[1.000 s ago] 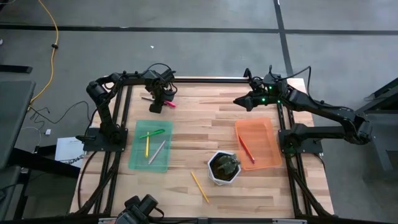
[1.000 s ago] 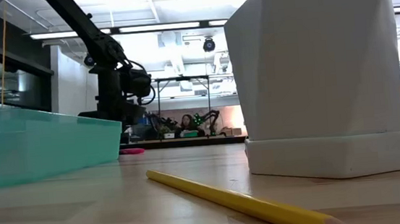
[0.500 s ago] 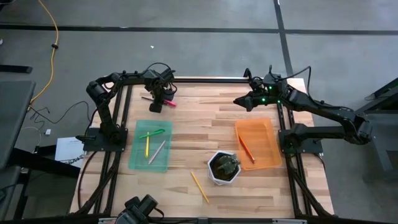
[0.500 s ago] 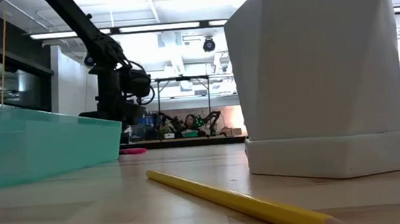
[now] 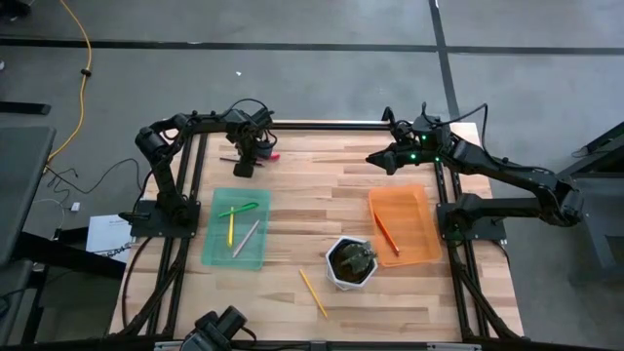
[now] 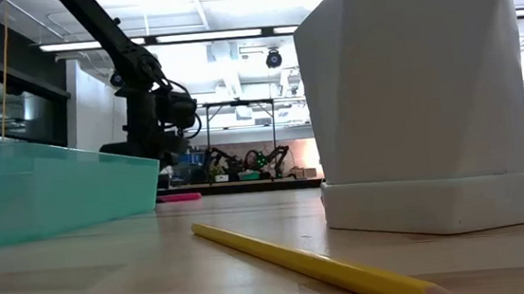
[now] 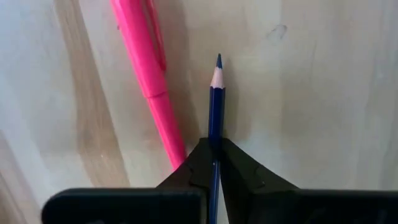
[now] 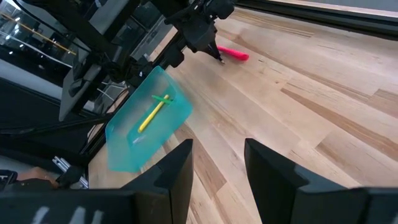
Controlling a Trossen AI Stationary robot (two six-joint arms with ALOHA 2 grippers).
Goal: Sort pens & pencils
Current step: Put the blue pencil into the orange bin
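My left gripper (image 5: 248, 159) points down at the table's far left and is shut on a dark blue pencil (image 7: 215, 99). A pink pen (image 7: 149, 81) lies on the wood right beside that pencil. The green tray (image 5: 222, 255) holds a green, a yellow and a grey pen. The orange tray (image 5: 421, 210) holds a red-brown pencil (image 5: 387, 234). A yellow pencil (image 5: 313, 292) lies on the table near the front. My right gripper (image 8: 217, 168) hangs open above the table's far right, with nothing between its fingers. My left gripper pinches the blue pencil's shaft (image 7: 214, 132) between its two fingertips, a little behind the sharpened tip (image 7: 218, 60). The fingers come from above, pointing down, and lie across the pencil. The pencil is level at the tabletop, its tip end sticking out past the fingers.
A white pot (image 5: 351, 263) with a dark plant stands between the trays toward the front, near the yellow pencil. The pink pen (image 5: 272, 156) lies just right of my left gripper. Bare wood stretches between the two trays.
The pink pen has shifted a little toward the table's right beside my left gripper. Both arms have kept their places.
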